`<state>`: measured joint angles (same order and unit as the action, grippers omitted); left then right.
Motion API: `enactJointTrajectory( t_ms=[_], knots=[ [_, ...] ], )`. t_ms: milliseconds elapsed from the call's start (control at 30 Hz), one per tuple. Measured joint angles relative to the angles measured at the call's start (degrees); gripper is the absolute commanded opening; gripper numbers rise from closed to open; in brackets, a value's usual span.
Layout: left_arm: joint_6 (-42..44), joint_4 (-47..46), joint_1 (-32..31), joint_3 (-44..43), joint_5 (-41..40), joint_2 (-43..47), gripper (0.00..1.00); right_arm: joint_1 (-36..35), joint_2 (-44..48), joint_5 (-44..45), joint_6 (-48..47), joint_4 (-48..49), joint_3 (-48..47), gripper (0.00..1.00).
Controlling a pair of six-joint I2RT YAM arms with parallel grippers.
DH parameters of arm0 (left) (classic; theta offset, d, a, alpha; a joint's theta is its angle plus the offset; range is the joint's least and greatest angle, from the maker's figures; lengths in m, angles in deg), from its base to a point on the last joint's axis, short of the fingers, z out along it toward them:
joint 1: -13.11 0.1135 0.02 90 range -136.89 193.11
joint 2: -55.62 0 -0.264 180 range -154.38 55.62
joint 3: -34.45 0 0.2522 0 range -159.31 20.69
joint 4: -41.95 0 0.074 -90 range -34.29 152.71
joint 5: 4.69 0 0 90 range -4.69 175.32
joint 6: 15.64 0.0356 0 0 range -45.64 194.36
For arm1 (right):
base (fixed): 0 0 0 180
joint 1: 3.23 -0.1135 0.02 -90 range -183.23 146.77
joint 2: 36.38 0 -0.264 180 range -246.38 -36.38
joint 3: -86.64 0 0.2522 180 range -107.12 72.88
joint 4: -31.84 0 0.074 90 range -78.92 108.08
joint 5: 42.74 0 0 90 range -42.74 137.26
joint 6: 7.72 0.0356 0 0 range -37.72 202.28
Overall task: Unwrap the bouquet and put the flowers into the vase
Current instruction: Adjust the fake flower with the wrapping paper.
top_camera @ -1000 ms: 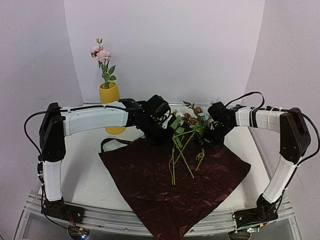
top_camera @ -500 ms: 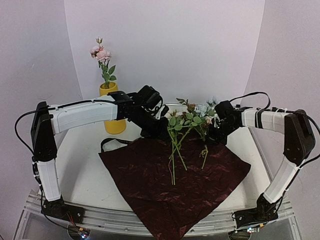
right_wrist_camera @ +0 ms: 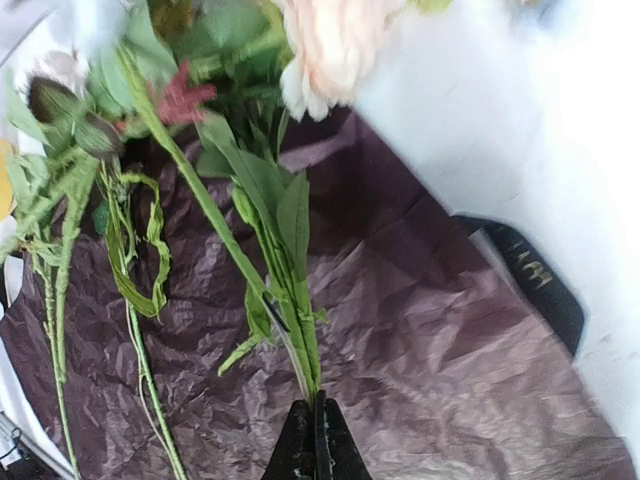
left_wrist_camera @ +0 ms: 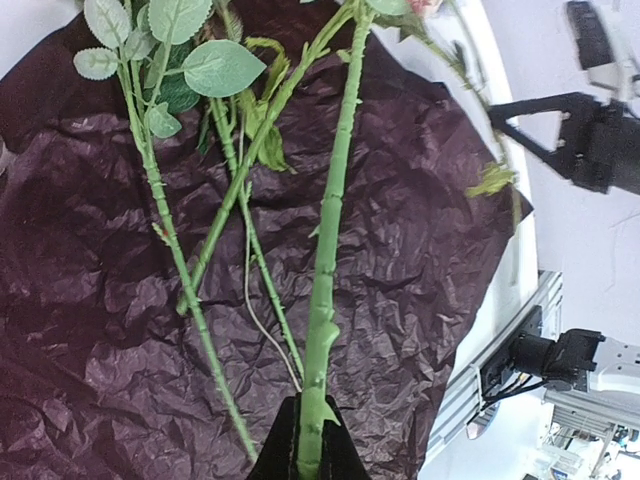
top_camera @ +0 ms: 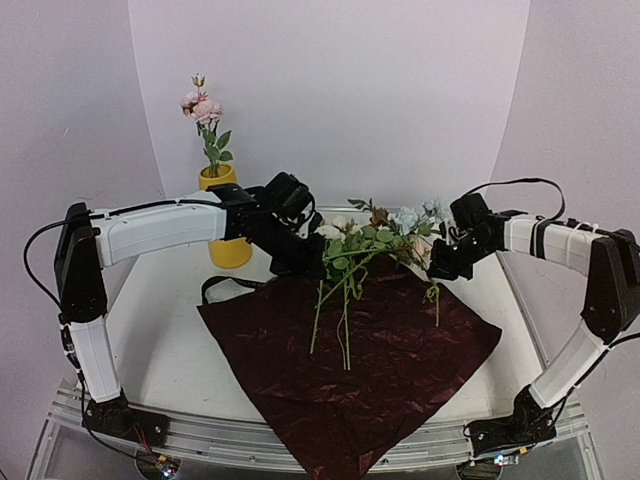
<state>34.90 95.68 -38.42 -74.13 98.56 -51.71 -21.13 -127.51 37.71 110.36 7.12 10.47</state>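
I see my left gripper (left_wrist_camera: 310, 462) clenched on the base of one thick green stem, and my right gripper (right_wrist_camera: 316, 440) pinched tight on a thin leafy stem. Between them the flowers (top_camera: 372, 240) lie as a loose bunch on the dark red wrapping paper (top_camera: 350, 370). Their heads and leaves are up at gripper level and the bare stem ends lie on the sheet. The paper lies spread open and crinkled on the white table (top_camera: 165, 335), with the black ribbon (top_camera: 222, 284) at its left corner. The yellow vase (top_camera: 218, 188) stands upright at the back left, partly behind my left arm, with a few pink roses (top_camera: 202, 106) in it
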Motion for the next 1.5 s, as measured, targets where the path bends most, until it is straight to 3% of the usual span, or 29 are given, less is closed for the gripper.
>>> enactJointTrajectory(
  t_ms=[300,567,667,800,833,1033,1367,1500],
  knots=[
    [-1.0,-0.1,1.0,2.0,-1.4,0.5,0.00,6.0,0.7,0.7,-4.2,-0.7,-0.2,0.02],
    [-1.0,-0.6,1.2,2.3,-0.8,0.9,0.02,6.5,0.7,-0.9,-4.8,-1.1,-1.1,0.06],
    [-0.8,-0.5,1.3,2.4,1.3,0.9,0.02,6.5,0.7,-2.9,-4.9,-1.1,-1.1,0.14],
    [0.1,-0.4,1.3,2.2,4.5,0.4,0.02,6.7,0.7,-7.3,-4.5,-0.1,-0.1,0.43],
    [0.4,-0.4,1.3,1.9,5.4,0.1,0.03,6.7,0.8,-8.5,-4.7,0.8,0.8,0.47],
    [1.4,-0.3,0.6,-0.9,9.7,-3.2,0.05,6.7,0.9,-15.1,-3.8,2.4,6.5,0.51],
    [1.9,-0.4,-3.0,-5.0,12.9,-7.0,0.10,4.5,-1.0,-25.5,4.5,11.0,6.4,0.80],
    [1.9,-0.5,-3.9,-6.4,13.7,-7.1,0.10,2.5,-3.2,-27.2,10.7,14.4,4.9,0.83]
  ],
)
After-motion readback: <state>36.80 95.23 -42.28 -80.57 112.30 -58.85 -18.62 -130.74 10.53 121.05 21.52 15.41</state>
